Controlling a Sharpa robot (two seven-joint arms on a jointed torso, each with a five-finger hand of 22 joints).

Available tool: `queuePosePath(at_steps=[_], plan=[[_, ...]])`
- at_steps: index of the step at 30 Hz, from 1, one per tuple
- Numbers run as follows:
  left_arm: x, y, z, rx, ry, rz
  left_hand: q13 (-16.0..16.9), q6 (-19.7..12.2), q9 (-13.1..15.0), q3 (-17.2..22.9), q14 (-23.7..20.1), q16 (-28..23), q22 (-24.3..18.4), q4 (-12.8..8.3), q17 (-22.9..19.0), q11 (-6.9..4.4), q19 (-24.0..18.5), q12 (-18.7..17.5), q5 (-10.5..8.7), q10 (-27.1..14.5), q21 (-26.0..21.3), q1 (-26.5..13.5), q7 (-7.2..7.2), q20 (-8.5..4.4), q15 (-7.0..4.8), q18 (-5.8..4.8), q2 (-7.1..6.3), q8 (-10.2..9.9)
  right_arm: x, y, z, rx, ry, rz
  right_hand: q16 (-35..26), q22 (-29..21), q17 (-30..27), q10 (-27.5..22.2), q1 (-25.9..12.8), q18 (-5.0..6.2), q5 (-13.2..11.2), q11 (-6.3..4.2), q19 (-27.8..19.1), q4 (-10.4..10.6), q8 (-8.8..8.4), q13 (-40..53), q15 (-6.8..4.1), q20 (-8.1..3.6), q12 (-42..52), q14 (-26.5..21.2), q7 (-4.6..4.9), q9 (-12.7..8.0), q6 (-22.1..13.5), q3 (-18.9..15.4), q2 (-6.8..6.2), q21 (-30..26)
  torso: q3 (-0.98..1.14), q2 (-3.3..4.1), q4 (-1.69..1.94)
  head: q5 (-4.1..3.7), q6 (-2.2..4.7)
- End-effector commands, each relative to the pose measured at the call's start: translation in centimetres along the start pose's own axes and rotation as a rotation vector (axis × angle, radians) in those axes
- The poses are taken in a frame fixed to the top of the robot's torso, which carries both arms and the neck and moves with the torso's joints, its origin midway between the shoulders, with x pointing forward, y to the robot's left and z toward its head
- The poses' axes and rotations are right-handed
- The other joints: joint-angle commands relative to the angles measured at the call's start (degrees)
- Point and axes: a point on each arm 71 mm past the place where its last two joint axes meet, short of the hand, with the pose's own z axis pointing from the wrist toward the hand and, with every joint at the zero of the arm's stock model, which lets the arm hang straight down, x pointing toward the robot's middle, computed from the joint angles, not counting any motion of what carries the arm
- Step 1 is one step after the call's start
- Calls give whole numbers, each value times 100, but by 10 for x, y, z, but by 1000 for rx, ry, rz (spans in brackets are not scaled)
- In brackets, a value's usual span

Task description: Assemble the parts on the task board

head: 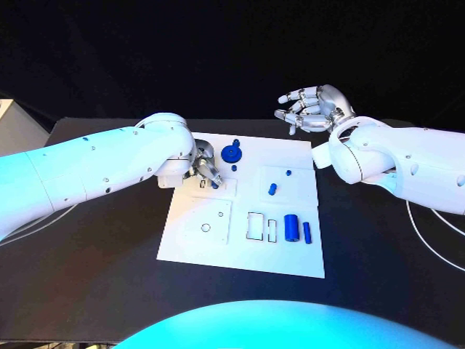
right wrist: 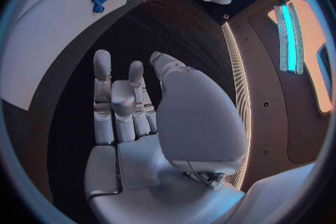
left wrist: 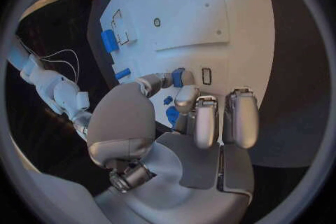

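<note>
**Left hand risks fumbling a small part**

While the left hand [head: 204,169] pinches a small blue part [left wrist: 178,77] over the task board [head: 296,254] near the blue gear [head: 232,153], a tilted part could jam at its slot or slip free. The right hand [head: 311,107] hovers released, fingers loosely curled, beyond the board's far edge, too distant to help.

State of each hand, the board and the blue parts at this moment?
left hand: over the board's far left, pinching a small blue part
right hand: raised off the board, fingers apart, holding nothing
task board: flat on the table
blue gear: lying on the board
blue cylinder: lying flat
</note>
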Motion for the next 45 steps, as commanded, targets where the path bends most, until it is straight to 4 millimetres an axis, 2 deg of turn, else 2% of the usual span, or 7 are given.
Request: queuePosePath(at_steps=[1, 13, 25, 29, 33, 38, 45], plan=[[10, -1, 3, 1, 49, 29, 1, 85, -1, 765, 568, 24, 193, -701, 1417, -6, 40, -19, 23, -5, 19, 122, -89, -4, -15, -55, 80, -31, 2, 1, 0, -12, 15, -3, -20, -6, -6, 13, -8, 115, 31, -24, 26, 24, 22, -6, -8, -3, -24, -24, 11, 6, -17, -25, -5, -34, 0, 1, 1, 5, 3], [10, 1, 3, 1, 44, 26, 42, 100, 4, 813, 569, 26, 190, -717, 1420, -1, 38, -2, 20, 17, 17, 142, -82, 0, -11, -55, 89, -29, 2, 1, 0, -13, 15, -3, -20, -6, -6, 13, -8, 115, 31, -24, 26, 24, 22, -6, -8, -3, -24, -24, 11, 6, -17, -25, -5, -34, 4, 2, 2, 5, 5], [10, 0, 3, -1, 51, 52, 37, 118, 10, 826, 576, 36, 206, -759, 1441, 7, 48, -6, -4, 29, 23, 138, -76, 7, -2, -58, 5, -34, 2, 1, 0, -13, 15, -3, -46, -28, -16, 23, -12, 115, 34, -26, 44, 24, 36, -53, -10, -6, -31, -18, 9, 7, -26, -35, -5, -56, -1, 4, 0, 2, 8], [10, 1, 3, -1, 47, 44, 17, 135, 11, 672, 570, 26, 194, -617, 1422, 8, 39, -25, -37, 42, 13, -16, -92, 18, 4, -55, -55, -57, 1, 1, 0, -13, 15, -3, -46, -28, -16, 23, -12, 115, 34, -26, 44, 24, 36, -53, -10, -6, -31, -18, 9, 7, -26, -35, -5, -56, 0, 0, 0, -6, -1], [9, 2, 4, -3, 41, 36, 37, 207, -3, 239, 566, 19, 187, -283, 1408, -16, 37, -30, -78, 44, 2, -285, -126, 4, -14, -53, -65, -97, 1, 1, 0, -13, 14, -3, -46, -28, -16, 23, -12, 115, 34, -26, 44, 24, 36, -53, -10, -6, -31, -18, 9, 7, -26, -35, -5, -56, 1, 0, 2, -6, 3], [8, 2, 4, -6, 38, 30, 66, 262, -19, -218, 566, 19, 193, -51, 1409, -30, 43, -26, -95, 34, -4, -366, -143, -13, -29, -54, -68, -142, 1, 1, 0, -13, 14, -3, -46, -28, -16, 23, -12, 115, 34, -26, 44, 24, 36, -53, -10, -6, -31, -18, 9, 7, -26, -35, -5, -56, -1, 3, 1, -8, 7], [7, 4, 4, -10, 32, 24, 94, 288, -29, -464, 567, 20, 192, 95, 1411, -29, 44, -19, -99, 36, -9, -382, -142, -17, -31, -54, -52, -174, 1, 1, 0, -13, 14, -3, -46, -28, -16, 23, -12, 115, 34, -26, 44, 24, 36, -53, -10, -6, -31, -18, 9, 7, -26, -35, -5, -56, 0, 3, 1, -8, 8]])
